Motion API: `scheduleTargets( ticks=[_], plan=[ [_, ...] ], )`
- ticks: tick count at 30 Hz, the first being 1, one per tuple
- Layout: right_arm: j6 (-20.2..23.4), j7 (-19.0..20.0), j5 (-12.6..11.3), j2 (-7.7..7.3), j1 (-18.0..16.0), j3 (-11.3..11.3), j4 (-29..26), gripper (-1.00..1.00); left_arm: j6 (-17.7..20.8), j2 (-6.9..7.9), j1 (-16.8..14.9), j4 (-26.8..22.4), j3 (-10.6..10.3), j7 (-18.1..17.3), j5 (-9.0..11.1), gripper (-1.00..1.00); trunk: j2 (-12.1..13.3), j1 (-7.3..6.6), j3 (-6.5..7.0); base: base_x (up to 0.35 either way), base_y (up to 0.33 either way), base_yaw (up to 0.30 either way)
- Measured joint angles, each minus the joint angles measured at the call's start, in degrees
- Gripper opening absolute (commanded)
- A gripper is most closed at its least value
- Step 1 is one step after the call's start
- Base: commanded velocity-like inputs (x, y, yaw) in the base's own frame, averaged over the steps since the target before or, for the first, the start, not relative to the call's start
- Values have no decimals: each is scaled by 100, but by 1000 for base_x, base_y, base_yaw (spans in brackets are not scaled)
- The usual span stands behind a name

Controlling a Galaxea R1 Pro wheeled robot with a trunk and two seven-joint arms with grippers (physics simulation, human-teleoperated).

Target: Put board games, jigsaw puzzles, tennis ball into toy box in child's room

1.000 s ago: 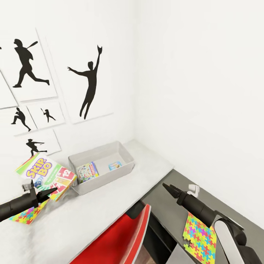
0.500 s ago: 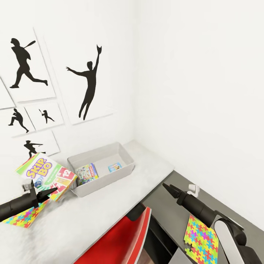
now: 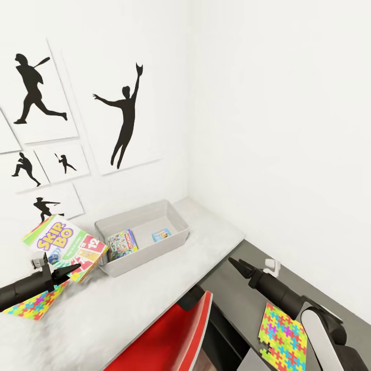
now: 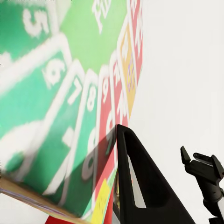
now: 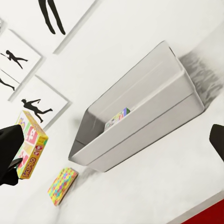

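The left gripper [image 3: 72, 268] pinches a white-green box reading "SKIP BO" [image 3: 66, 247], tilted, its long axis slanting up toward the wall, just beside the toy box [image 3: 141, 257]. Two small game boxes [image 3: 122, 243] lie inside that bin. The right gripper [image 3: 233, 262] is wide open over the dark desk [image 3: 232, 304].

Black tapered claws [image 3: 234, 263]; black forearms; white right elbow casing.

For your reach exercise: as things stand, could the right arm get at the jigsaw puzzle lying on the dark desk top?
Probably yes. The jigsaw puzzle lies flat on the dark desk top directly under the right arm's forearm, nothing on it. The right gripper points past it, so the arm must pull back and tip down.
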Motion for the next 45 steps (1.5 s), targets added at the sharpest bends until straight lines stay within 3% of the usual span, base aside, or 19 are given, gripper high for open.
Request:
scheduleTargets(
  ticks=[9,11,15,17,20,24,26,30,36,38,42,45],
  plan=[
    [3,25,-2,-11,0,-30,2,100,17,-25,-6,-101,-41,29,-8,-100,0,0,0,0,0,0],
    [5,30,-3,-9,0,-33,1,100,45,-42,-65,-145,-178,53,1,-100,0,0,0,0,0,0],
    [7,36,-4,-8,0,-36,0,100,87,-73,-848,-85,-770,188,11,-100,0,0,1,0,0,0],
    [7,41,-4,-12,0,-36,0,100,81,-104,-1269,115,-1166,509,-22,-100,1,1,1,0,0,0],
    [7,54,-9,-24,0,-41,0,100,72,-250,-1686,486,-1454,1131,-36,-100,2,1,0,0,0,0],
    [8,61,-19,-44,0,-44,0,100,72,-580,-2300,1073,-1569,2146,-12,-100,1,1,0,0,0,0],
    [8,61,-20,-48,0,-45,0,100,63,-737,-2439,1267,-1586,2528,-14,-100,1,0,0,0,0,0],
    [8,62,-21,-58,0,-45,-7,100,52,-1135,-2586,1441,-1586,3259,5,-100,1,0,0,0,0,0],
    [8,62,-26,-66,1,-48,-9,100,-471,-1519,-2617,1488,-1491,3572,67,-100,0,0,0,0,0,0],
    [8,62,-28,-69,0,-51,-9,100,-609,-1637,-2618,1497,-1317,3665,38,-100,0,0,0,0,0,0],
    [8,62,-34,-72,0,-54,-7,100,-768,-1947,-2620,1507,-634,4064,15,-100,0,0,0,0,0,0],
    [8,62,-32,-74,0,-54,-4,100,-905,-2097,-2619,1509,-284,4314,30,-100,0,0,0,0,0,0]
  ],
)
